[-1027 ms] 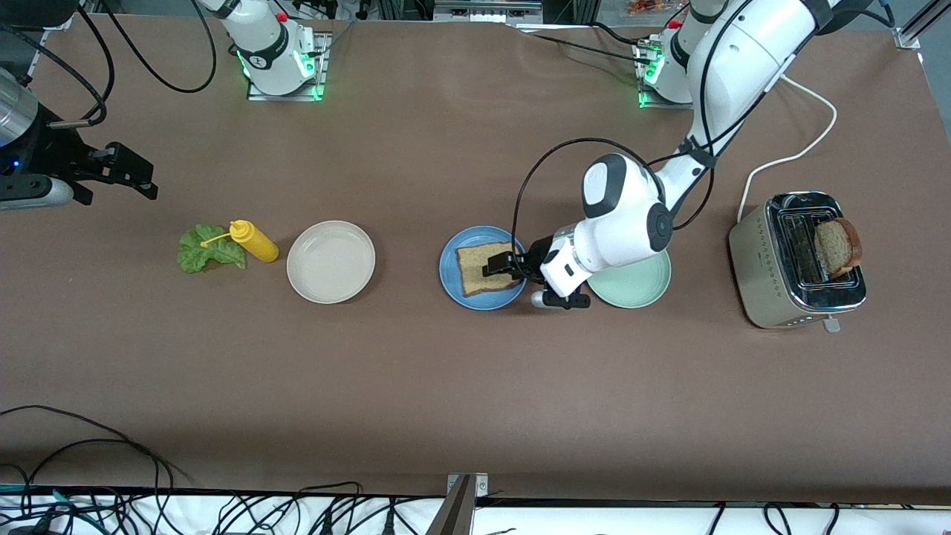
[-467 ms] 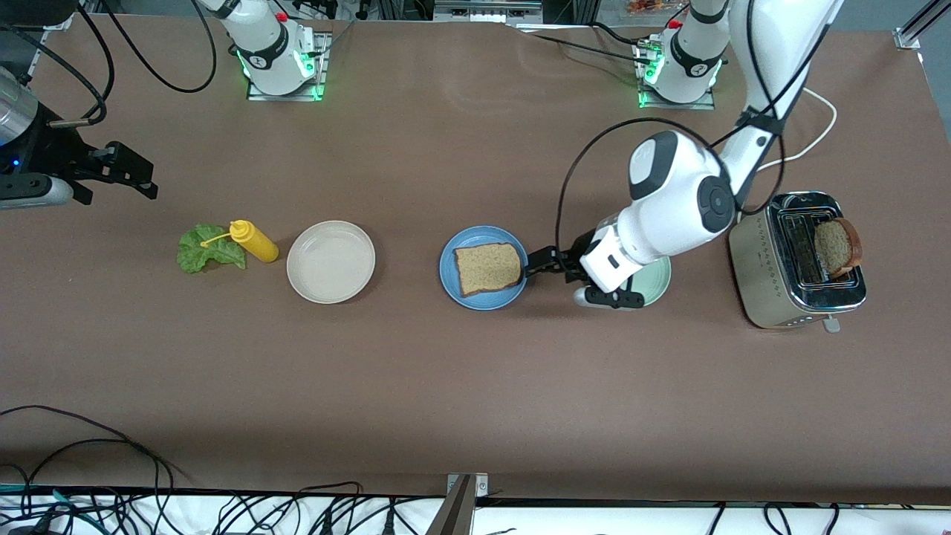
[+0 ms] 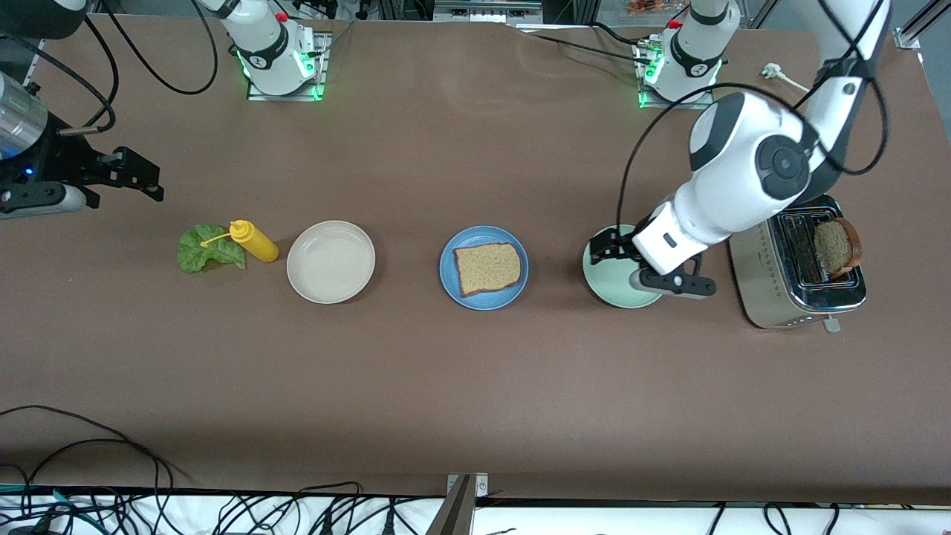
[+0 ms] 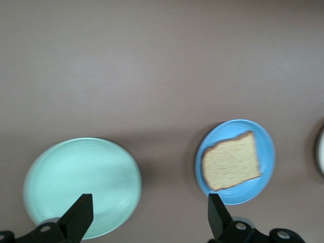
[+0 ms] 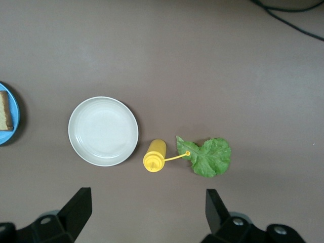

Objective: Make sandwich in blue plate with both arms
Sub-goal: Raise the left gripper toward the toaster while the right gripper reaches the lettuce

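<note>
At the right arm's end of the table the right gripper [image 3: 141, 178] waits with jaws wide and empty, above bare brown tabletop [image 3: 446, 386]. Lettuce leaf [image 3: 200, 249] lies on the table touching a yellow squeeze bottle [image 3: 254, 241]; cream plate [image 3: 297, 282] empty. Blue plate [image 3: 447, 279] holds one bread slice [image 3: 487, 268]. Left gripper [image 3: 615, 245], wide and empty, is over the mint plate [image 3: 605, 286]. Second slice [image 3: 836, 247] stands in the toaster [image 3: 765, 297]. Base laid; lettuce likely next, needing the right arm. Cables along the table's camera edge.
</note>
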`<state>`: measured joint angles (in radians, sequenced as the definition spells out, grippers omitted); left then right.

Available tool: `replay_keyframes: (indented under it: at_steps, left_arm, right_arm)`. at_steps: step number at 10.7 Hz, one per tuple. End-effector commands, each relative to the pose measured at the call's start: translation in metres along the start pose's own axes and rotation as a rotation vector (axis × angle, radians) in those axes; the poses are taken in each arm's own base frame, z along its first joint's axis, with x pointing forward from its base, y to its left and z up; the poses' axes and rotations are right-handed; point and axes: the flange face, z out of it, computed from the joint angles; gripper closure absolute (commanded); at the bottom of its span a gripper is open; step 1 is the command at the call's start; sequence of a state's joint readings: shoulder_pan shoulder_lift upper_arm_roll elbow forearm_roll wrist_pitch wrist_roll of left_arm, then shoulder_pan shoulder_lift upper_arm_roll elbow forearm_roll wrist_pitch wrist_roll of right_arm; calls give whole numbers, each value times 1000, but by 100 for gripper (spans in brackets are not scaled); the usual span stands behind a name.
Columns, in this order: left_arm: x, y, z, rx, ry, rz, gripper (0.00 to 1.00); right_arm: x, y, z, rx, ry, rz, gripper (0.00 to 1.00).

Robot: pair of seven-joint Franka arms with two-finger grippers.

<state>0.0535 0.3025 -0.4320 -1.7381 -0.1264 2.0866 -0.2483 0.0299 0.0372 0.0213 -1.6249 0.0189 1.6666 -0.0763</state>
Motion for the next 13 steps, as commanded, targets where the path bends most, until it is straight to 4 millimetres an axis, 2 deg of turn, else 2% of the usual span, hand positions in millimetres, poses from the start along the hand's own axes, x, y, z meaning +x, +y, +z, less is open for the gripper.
replay_keyframes:
  at_steps: [1, 3, 5, 6, 7, 9, 10, 13]
  left_arm:
    - [-22, -15, -46, 190, 21, 48, 0]
    - [-33, -31, -78, 303, 20, 64, 0]
    - [-41, -61, -115, 336, 18, 33, 0]
    - [-46, -70, -128, 347, 8, 70, 0]
    - [-53, -81, -142, 359, -4, 70, 0]
    - [-63, -91, -167, 335, 14, 42, 0]
    - [-69, -95, -177, 303, 12, 26, 0]
    - [-72, -99, -181, 287, 4, 18, 0]
  right_arm:
    - [9, 2, 22, 15, -46, -30, 0]
    - [10, 3, 28, 17, -57, -30, 0]
    - [10, 8, 32, 20, -75, -50, 0]
    - [11, 9, 37, 20, -85, -67, 0]
    - [16, 16, 52, 25, -110, -83, 0]
    - [21, 45, 71, 41, -135, -134, 0]
    - [26, 53, 91, 50, -163, -151, 0]
    - [37, 74, 152, 97, -244, -296, 0]
